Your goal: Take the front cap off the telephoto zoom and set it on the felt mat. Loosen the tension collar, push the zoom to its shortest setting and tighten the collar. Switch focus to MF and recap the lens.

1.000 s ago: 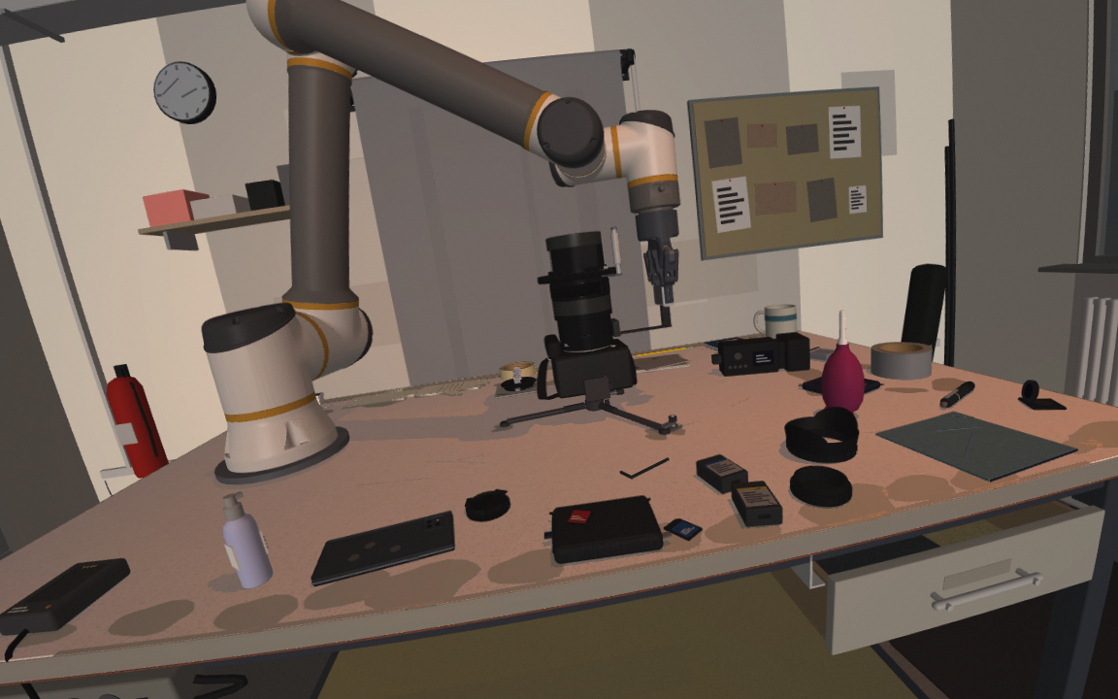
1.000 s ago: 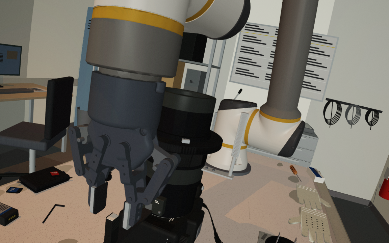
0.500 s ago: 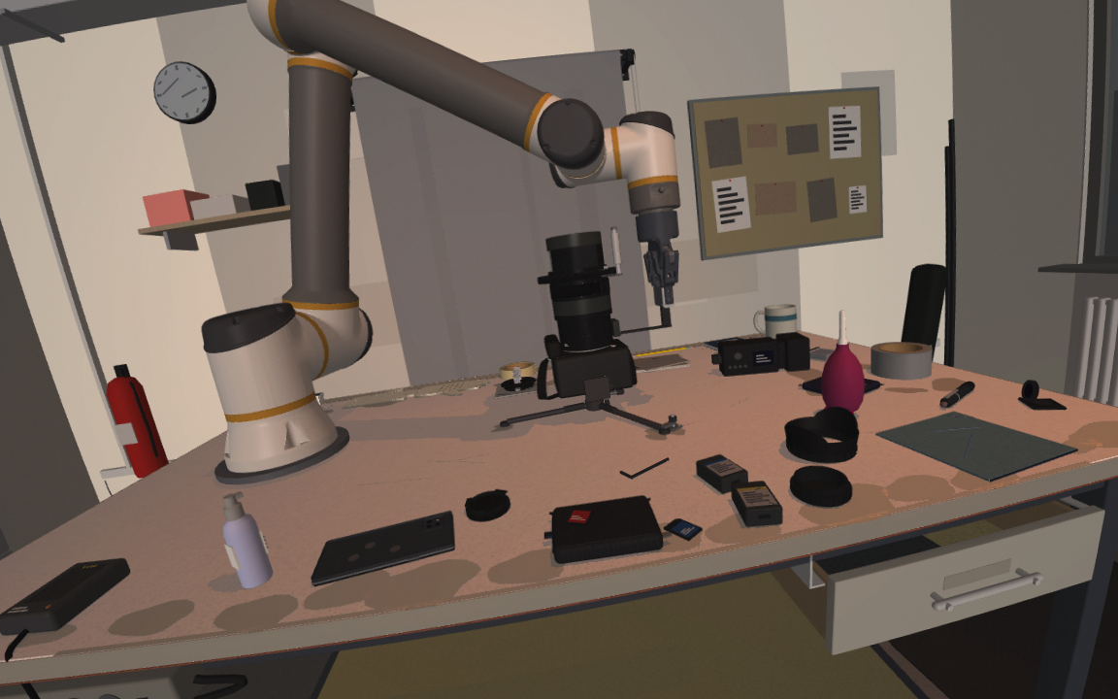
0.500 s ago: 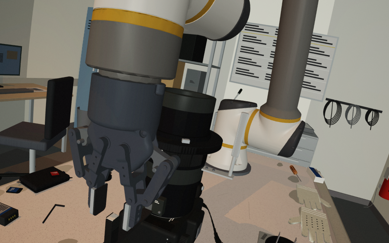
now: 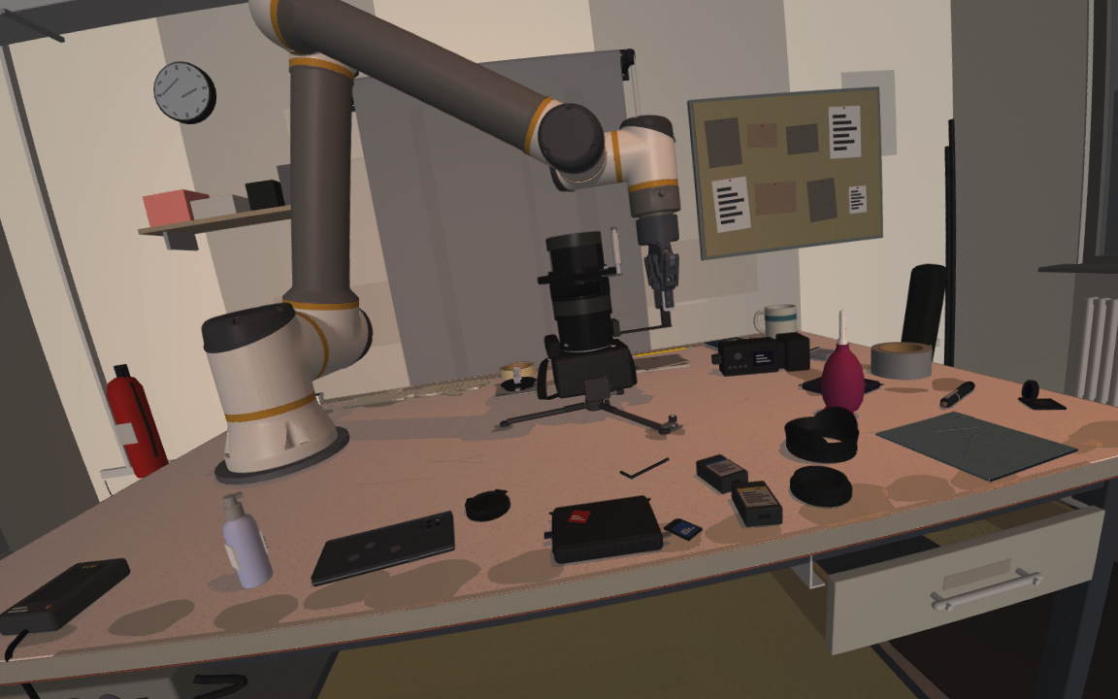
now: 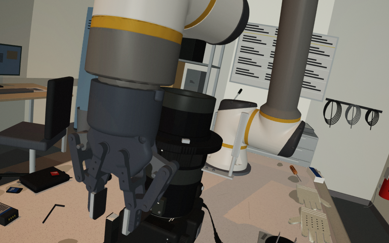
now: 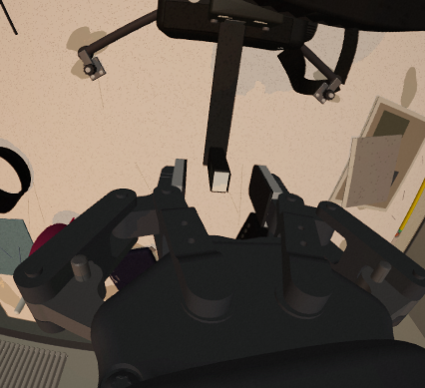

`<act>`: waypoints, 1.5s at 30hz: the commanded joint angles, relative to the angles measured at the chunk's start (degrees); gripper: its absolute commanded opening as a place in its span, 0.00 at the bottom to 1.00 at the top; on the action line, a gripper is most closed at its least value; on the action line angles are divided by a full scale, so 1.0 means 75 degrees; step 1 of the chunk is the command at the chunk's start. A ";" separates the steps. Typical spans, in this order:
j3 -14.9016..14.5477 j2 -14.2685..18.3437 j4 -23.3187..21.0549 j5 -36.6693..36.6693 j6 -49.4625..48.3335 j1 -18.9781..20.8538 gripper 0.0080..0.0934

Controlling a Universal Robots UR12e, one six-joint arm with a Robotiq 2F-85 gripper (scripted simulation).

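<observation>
A thin black lever [image 5: 643,326] [image 7: 221,112] sticks out sideways from the base of the telephoto zoom, and its pale square tip [image 7: 218,181] lies just below my fingers. The telephoto zoom [image 5: 579,291] [image 6: 184,151] stands upright on a camera body [image 5: 589,369] on a small tripod at the back of the table. A wide collar [image 6: 190,142] rings its barrel at mid height. The felt mat [image 5: 974,443] lies flat near the table's right front edge, and a round black cap [image 5: 820,485] rests on the table left of it. My gripper [image 5: 663,296] [image 6: 110,211] [image 7: 219,175] hangs just right of the lens, open and empty.
An open drawer [image 5: 954,582] juts out under the table's right front. A lens hood [image 5: 821,435], a red blower [image 5: 841,374], two batteries [image 5: 737,487], a black case [image 5: 605,528], a phone [image 5: 383,546] and a bottle [image 5: 244,539] are spread across the table.
</observation>
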 commanded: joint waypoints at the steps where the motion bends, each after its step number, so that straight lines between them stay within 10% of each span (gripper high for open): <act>1: 0.0002 0.0005 -0.0016 0.0000 0.0000 0.0000 0.47; 45: 0.0137 0.0183 -0.0331 0.0000 0.0000 0.0000 0.47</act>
